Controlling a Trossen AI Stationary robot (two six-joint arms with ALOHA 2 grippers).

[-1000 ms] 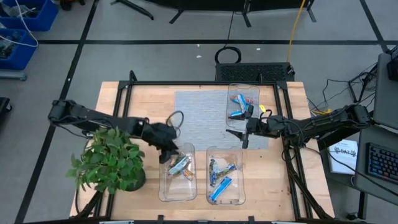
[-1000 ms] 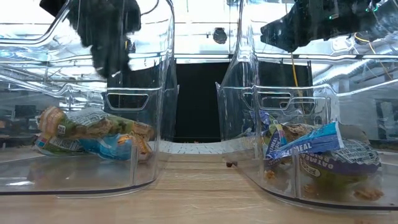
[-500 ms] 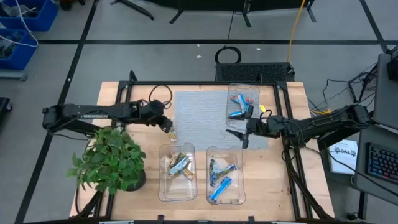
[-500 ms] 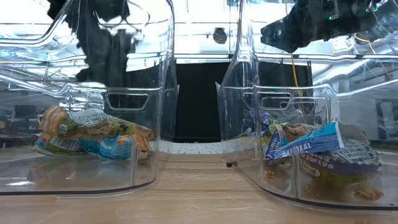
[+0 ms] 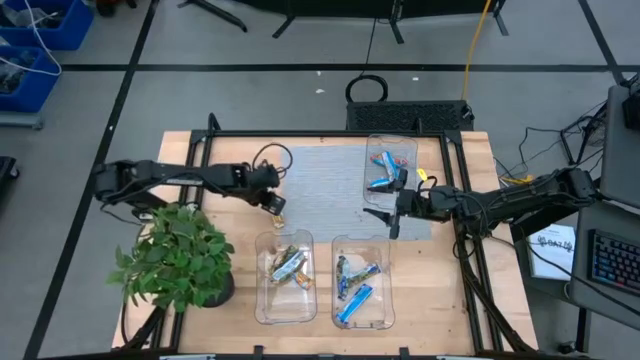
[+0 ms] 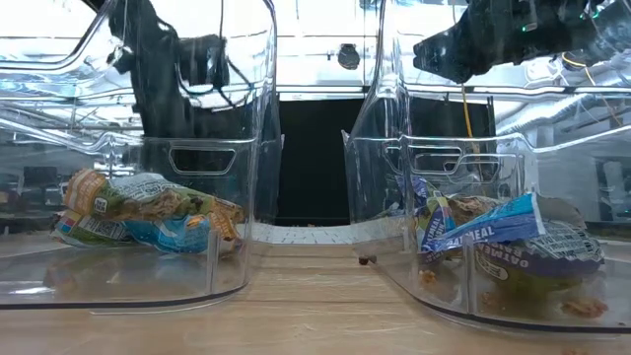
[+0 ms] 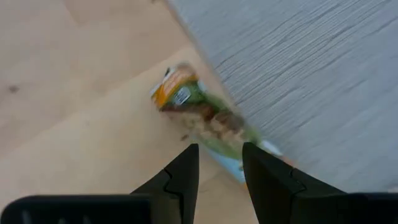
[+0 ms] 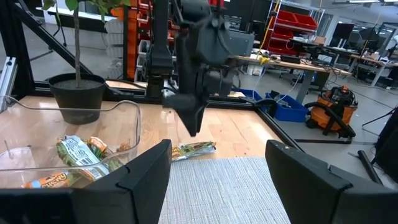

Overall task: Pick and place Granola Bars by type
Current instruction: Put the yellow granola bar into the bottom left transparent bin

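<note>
The left gripper (image 5: 276, 204) hovers with fingers slightly apart and holding nothing above a loose granola bar (image 7: 205, 124) lying on the bare wood at the edge of the grey mat (image 5: 320, 190), at about twelve o'clock from the near-left clear tray (image 5: 285, 312). That tray holds several granola bars (image 5: 289, 266), and blue-wrapped bars (image 5: 357, 280) lie in the neighbouring tray (image 5: 363, 318) at its three o'clock. A third tray (image 5: 377, 150) with more bars sits on the mat's far right. The right gripper (image 5: 392, 214), fingers spread wide and empty, waits beside it. A potted plant (image 5: 175, 258) crowds the table's near-left corner, just below the left arm.
</note>
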